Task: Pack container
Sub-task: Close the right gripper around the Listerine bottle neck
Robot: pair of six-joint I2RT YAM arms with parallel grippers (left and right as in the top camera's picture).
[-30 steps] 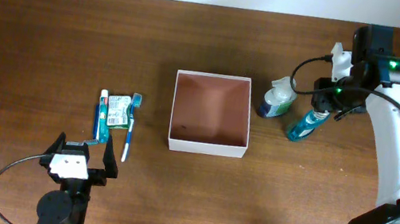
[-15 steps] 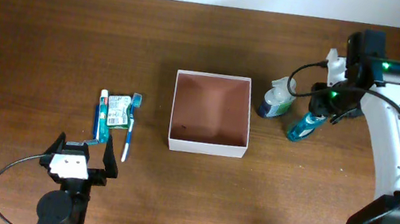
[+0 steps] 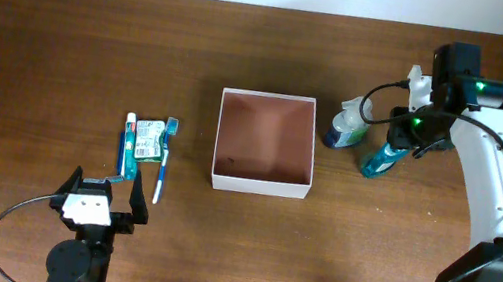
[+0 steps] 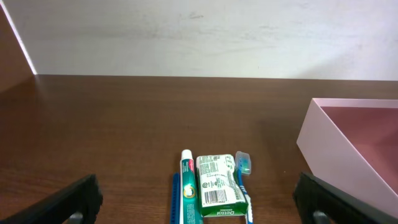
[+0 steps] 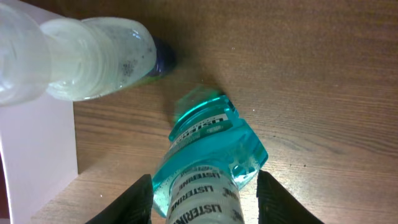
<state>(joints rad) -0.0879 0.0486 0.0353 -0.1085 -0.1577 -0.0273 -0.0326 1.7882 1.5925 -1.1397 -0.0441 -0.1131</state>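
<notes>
The container (image 3: pixel 260 184) sits open at the middle of the desk (image 3: pixel 63 51), partly cut off in the left wrist view. To its right, the right gripper (image 5: pixel 205 193) has its jaws apart either side of a teal mouthwash bottle (image 5: pixel 208 149), whose near end runs out of frame; contact is unclear. The left gripper (image 3: pixel 105 187) has its jaws wide apart, empty.

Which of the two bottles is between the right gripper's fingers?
The blue mouthwash bottle is between the fingers of the right gripper. The clear bottle is outside them, nearer the container.
</notes>
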